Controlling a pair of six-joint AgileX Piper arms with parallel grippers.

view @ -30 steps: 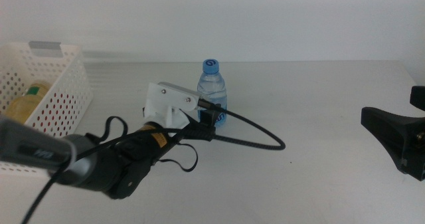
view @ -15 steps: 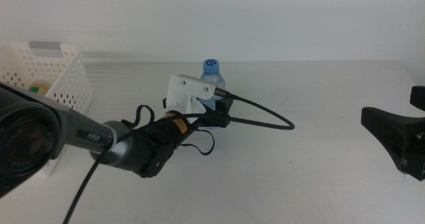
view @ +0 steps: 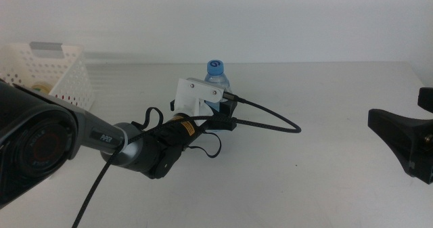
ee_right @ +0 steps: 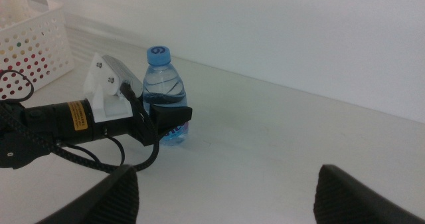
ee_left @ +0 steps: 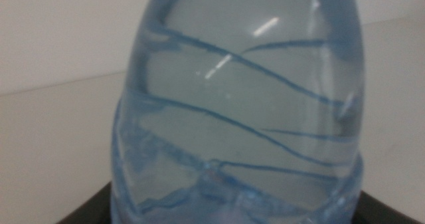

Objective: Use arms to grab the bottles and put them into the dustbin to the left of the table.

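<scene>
The small clear water bottle with a blue cap stands upright mid-table. My left gripper has reached it from the left, and its jaws have just closed on the bottle's lower body. The bottle fills the left wrist view. The right wrist view shows the bottle with the left gripper around it. My right gripper waits open at the right edge. The white dustbin stands at far left, with a bit of the yellow tea bottle inside. The red can is out of view.
The left arm's black cable loops over the white table to the right of the bottle. The dustbin also shows in the right wrist view. A white wall runs along the table's far edge.
My left arm has moved a little closer to the water bottle, bringing its jaws around it. The bottle has stayed upright in place. The right arm has not moved.
</scene>
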